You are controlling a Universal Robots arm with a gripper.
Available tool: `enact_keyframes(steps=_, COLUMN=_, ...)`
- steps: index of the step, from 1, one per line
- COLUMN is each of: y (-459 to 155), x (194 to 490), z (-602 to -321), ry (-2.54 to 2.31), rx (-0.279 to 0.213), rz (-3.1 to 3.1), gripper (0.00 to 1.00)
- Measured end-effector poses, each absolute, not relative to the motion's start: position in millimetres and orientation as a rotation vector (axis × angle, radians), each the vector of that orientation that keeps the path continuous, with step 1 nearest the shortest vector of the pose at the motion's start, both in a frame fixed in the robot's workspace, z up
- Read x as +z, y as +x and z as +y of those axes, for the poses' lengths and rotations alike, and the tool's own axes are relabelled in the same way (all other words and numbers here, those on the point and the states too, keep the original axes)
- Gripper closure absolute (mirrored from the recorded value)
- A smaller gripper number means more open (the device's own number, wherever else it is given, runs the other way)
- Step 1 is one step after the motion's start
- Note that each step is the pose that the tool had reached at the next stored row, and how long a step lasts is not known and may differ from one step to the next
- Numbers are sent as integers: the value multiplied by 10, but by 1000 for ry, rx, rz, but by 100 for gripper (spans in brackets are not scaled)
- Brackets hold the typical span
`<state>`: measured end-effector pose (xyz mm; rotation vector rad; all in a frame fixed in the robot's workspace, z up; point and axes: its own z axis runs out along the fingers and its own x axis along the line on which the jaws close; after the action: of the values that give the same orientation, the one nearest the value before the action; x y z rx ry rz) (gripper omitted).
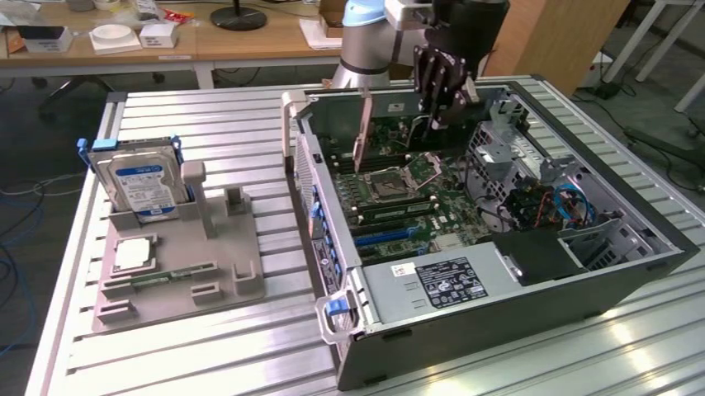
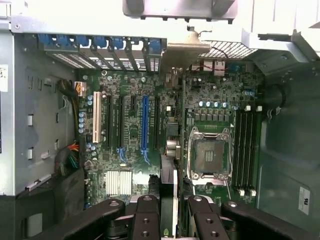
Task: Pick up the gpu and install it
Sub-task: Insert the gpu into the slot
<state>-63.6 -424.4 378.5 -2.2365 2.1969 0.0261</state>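
Pincer (image 1: 444,103) hangs over the open computer case (image 1: 496,330) on the bench (image 1: 198,115), above the motherboard (image 2: 130,135). Its 2 fingers (image 2: 147,215) are clamped on the gpu (image 2: 168,180), which is seen edge-on in the wrist view, between the blue slot (image 2: 145,122) and the processor socket (image 2: 207,155). Beside the case, a hard drive (image 1: 141,181) stands upright in a grey holder (image 1: 220,272).

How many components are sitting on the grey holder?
3. Hard drive standing upright at the far end; square processor chip lying flat just in front of it; memory stick standing on its long edge next to the chip. The holder has uprights that could hide something small.
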Motion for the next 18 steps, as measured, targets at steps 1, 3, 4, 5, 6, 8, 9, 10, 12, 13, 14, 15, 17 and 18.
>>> enact_keyframes(steps=1, y=-636, x=3779, z=-4257, ry=-2236, rx=26, rz=2197, gripper=74)
enact_keyframes(steps=3, y=-636, x=3766, z=-4280, ry=-2236, rx=26, rz=2197, gripper=74)
enact_keyframes(steps=4, y=-637, x=3760, z=-4295, ry=-2236, rx=26, rz=2197, gripper=74)
enact_keyframes(steps=5, y=-639, x=3751, z=-4307, ry=-2236, rx=26, rz=2197, gripper=74)
enact_keyframes(steps=6, y=-647, x=3739, z=-4312, ry=-2236, rx=26, rz=2197, gripper=74)
enact_keyframes(steps=8, y=-686, x=3717, z=-4316, ry=-2236, rx=26, rz=2197, gripper=74)
enact_keyframes(steps=9, y=-715, x=3706, z=-4316, ry=-2236, rx=26, rz=2197, gripper=74)
enact_keyframes(steps=10, y=-734, x=3692, z=-4316, ry=-2236, rx=25, rz=2197, gripper=74)
enact_keyframes(steps=12, y=-746, x=3669, z=-4316, ry=-2234, rx=20, rz=2195, gripper=74)
enact_keyframes(steps=13, y=-749, x=3660, z=-4316, ry=-2231, rx=15, rz=2192, gripper=74)
enact_keyframes(steps=14, y=-751, x=3654, z=-4317, ry=-2229, rx=8, rz=2190, gripper=74)
enact_keyframes(steps=15, y=-752, x=3645, z=-4317, ry=-2224, rx=1, rz=2189, gripper=74)
enact_keyframes(steps=17, y=-751, x=3617, z=-4320, ry=-2209, rx=-6, rz=2199, gripper=74)
enact_keyframes(steps=18, y=-752, x=3598, z=-4326, ry=-2203, rx=-7, rz=2204, gripper=74)
